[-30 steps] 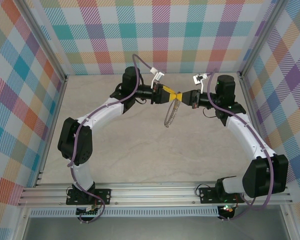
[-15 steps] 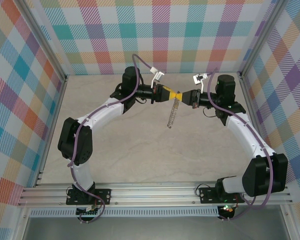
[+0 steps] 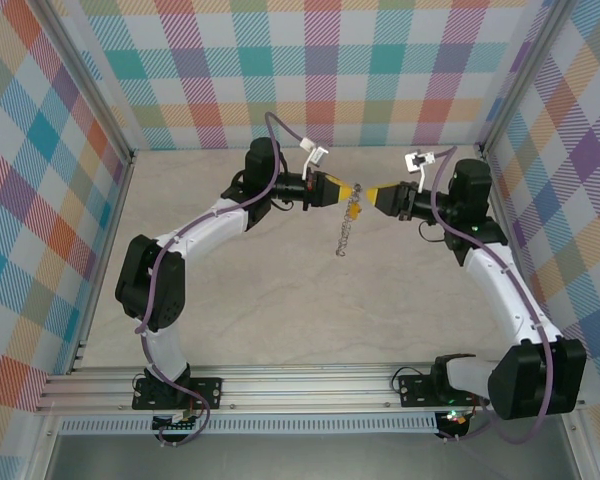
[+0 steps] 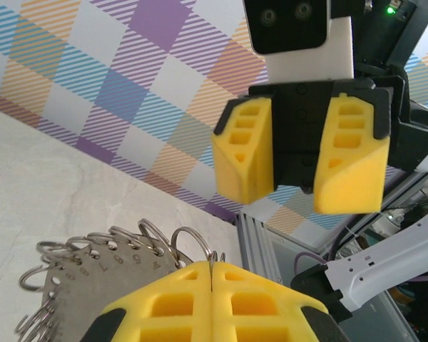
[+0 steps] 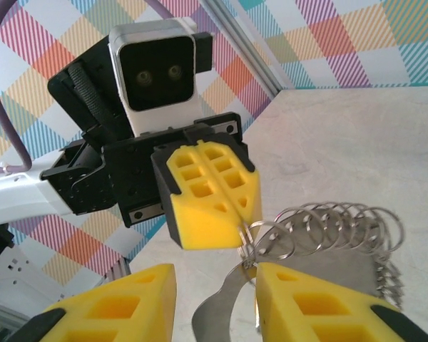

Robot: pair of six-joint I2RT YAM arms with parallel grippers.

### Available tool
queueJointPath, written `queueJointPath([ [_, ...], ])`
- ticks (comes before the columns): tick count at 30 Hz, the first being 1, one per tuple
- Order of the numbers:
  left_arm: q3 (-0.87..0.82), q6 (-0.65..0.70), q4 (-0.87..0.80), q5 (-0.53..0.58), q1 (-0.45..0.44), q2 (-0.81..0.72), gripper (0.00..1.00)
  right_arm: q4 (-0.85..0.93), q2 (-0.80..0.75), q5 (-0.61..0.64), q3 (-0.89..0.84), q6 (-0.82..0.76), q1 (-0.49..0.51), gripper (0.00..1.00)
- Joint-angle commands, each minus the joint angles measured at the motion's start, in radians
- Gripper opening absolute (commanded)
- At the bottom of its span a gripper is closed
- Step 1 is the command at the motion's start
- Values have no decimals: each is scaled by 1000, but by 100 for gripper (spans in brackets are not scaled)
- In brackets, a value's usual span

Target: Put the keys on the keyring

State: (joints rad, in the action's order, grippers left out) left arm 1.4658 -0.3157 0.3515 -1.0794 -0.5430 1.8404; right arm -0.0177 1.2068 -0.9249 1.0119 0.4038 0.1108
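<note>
The left gripper point(image 3: 350, 189) has its yellow pads pressed together on one wire loop of the keyring point(image 3: 347, 228), holding it in the air above the table point(image 3: 260, 290). Facing it, just beside its tips, the right gripper point(image 3: 370, 193) stands with jaws spread, gripping nothing. To me this looks like the hold-ready step. Next, the free gripper must close on the ring as well. The ring hangs edge-on, its long axis roughly vertical and its lower end tipped towards the arms' bases.
</note>
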Motion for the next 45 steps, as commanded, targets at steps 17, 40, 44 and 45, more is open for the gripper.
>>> queueJointPath([
  [17,-45,-124,236,105,-9,-50,0,-418,59,14,-183,235,49,42],
  [40,-42,-162,271,132,-11,-26,0,-456,155,66,-135,235,118,32],
  [44,-47,-166,273,148,-12,-26,0,-447,158,81,-136,230,124,15],
  [45,-48,-168,273,150,-12,-26,0,-446,159,80,-138,230,125,11],
])
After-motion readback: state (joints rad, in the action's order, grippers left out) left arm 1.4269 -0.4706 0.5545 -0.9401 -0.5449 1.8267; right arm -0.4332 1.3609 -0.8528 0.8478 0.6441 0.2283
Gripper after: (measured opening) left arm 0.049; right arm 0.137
